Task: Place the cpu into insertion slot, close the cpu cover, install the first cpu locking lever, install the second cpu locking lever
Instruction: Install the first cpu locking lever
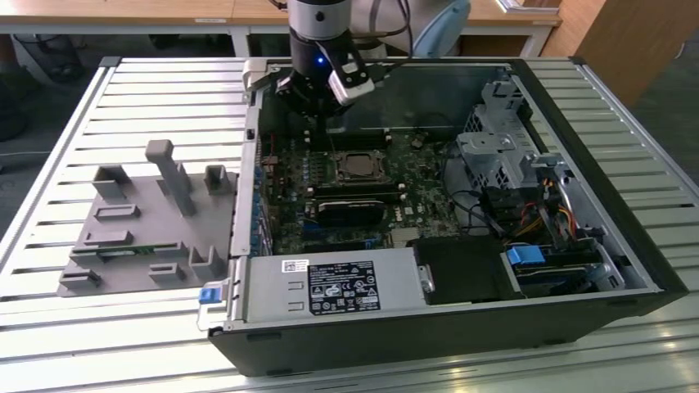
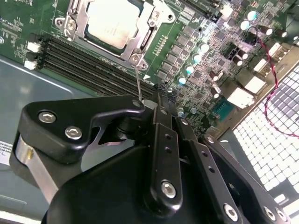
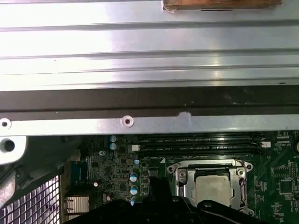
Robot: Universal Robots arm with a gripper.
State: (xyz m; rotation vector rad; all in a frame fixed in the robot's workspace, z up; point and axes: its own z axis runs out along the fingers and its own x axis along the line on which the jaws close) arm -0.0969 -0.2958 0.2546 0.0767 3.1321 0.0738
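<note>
Sitting flat in the socket (image 2: 65, 23), the chip (image 2: 114, 23) shows a dull, brushed silver-tan face, square and smooth. The cover (image 2: 145, 35), a thin bright steel frame with a square cut-out, lies closed over the chip's edges, with screw heads at its corners. From the corner nearest the arm a thin wire lever (image 2: 138, 81) rises straight to the tip of the gripper (image 2: 152, 100). The gripper is matt black, its chunky links bolted with silver screws, and its fingers are clenched together; whether the wire is pinched between them I cannot tell. Long black memory slots (image 2: 84, 60) run beside the socket on the green circuit board (image 2: 196, 51), which is crowded with tiny silver-topped cans. The board lies in an open black computer case (image 1: 437, 340) beside a grey labelled power box (image 1: 333, 286). The case rests on a ribbed, shiny metal table (image 1: 164, 90); a grey plastic block (image 1: 142, 221) with upright posts sits at the exterior view's left. Wooden desks (image 1: 110, 12) stand behind.
</note>
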